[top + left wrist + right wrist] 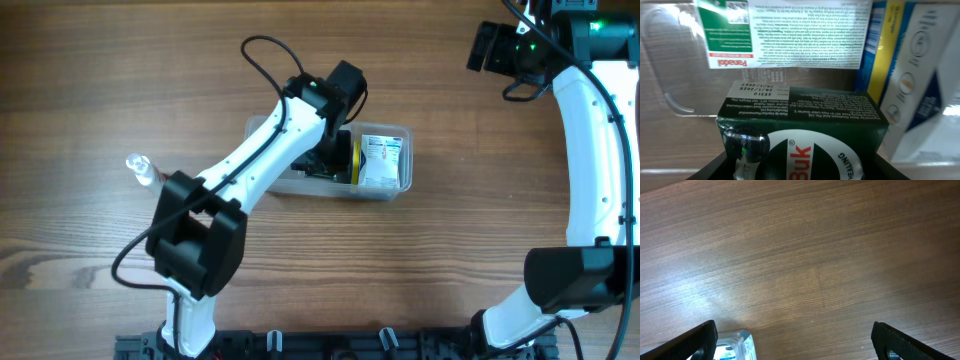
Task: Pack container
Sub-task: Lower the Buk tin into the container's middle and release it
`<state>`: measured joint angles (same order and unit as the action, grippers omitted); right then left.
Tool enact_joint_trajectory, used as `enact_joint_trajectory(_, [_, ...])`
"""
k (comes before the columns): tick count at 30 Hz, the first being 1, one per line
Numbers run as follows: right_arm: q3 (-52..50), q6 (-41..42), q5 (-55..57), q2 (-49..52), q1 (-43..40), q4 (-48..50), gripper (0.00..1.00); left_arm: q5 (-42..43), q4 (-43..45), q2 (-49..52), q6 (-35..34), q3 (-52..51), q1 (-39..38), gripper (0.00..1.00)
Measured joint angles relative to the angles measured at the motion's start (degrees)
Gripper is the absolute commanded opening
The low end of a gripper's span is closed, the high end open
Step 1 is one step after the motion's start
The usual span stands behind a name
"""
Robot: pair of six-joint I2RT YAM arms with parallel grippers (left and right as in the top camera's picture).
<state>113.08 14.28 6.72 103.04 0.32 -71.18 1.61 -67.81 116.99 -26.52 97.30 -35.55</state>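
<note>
Gripped, by the look of it, with the left gripper (802, 162): jaws part-closed on either side of a dark green box (805, 120), printed top facing the wrist camera. Held that box inside the container (402, 132), near the middle of the table (100, 60), with the arm reaching in over its left half. Saw three more cartons in there: a white Panadol box (780, 35) just beyond the green one in the wrist view, and a yellow-and-blue box and a blue-and-white box (920, 60) on edge at its side. Noted a small clear object (140, 168) alone on the wood, well to the left; could not tell what. Saw the right gripper (490, 50) at the far right, well apart from the container, jaws spread wide and empty over bare wood.

Judged the container light even with its load, thin-walled, glossy, and likely to slide on the table or flex if squeezed across its width. Judged the rim the best purchase: pinch over the wall at the free right end, one finger inside and one outside, clear of the cartons. Expected the cartons to dent under a hard clamp.
</note>
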Motion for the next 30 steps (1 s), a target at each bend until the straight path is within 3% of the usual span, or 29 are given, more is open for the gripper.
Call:
enact_joint_trajectory(26, [0.0, 0.0, 0.0, 0.0, 0.0, 0.0, 1.00, 0.0, 6.2, 1.5, -2.1, -4.5, -3.0, 0.58])
enact_joint_trajectory(30, [0.0, 0.0, 0.0, 0.0, 0.0, 0.0, 1.00, 0.0, 6.4, 1.5, -2.2, -4.9, -3.0, 0.62])
